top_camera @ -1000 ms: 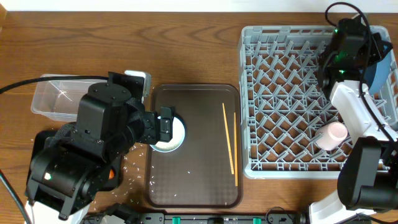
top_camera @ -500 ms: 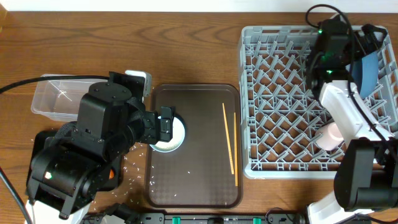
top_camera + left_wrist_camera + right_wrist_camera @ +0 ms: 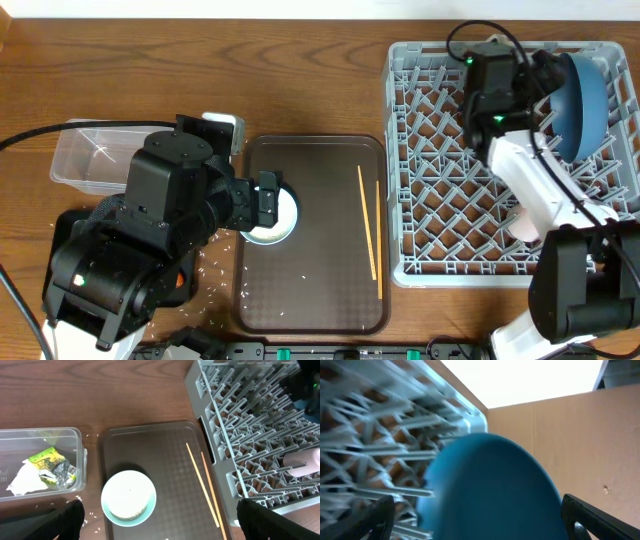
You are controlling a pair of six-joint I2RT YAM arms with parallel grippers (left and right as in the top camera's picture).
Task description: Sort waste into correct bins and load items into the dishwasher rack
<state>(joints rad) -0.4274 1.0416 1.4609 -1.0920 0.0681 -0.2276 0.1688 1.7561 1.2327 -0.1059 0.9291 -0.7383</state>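
- The left gripper (image 3: 160,512) is hovering over the near-left part of the brown tray (image 3: 165,450), its fingers spread wide and gripping nothing.
- Right below it the white bowl (image 3: 127,497) is sitting upright on that tray – pale blue at the rim.
- The chopsticks (image 3: 202,482) are lying side by side on the right half of the tray, close together and well apart from the bowl.
- Left of the tray, the clear tub (image 3: 40,431) is holding a yellow-green wrapper (image 3: 47,457), a foil ball (image 3: 62,472) and a white paper scrap (image 3: 20,480), all bunched together.
- Rice grains (image 3: 215,270) are lying scattered on the table by the tray's near-left corner.
- Over on the right, the right gripper (image 3: 535,78) is reaching across the far end of the grey rack (image 3: 440,180) – fingers apart and empty in the wrist view.
- The blue plate (image 3: 582,95) is standing on edge in the rack's far-right corner, just beyond those fingers.
- The pinkish cup (image 3: 300,462) is lying on its side in the near-right part of the rack.
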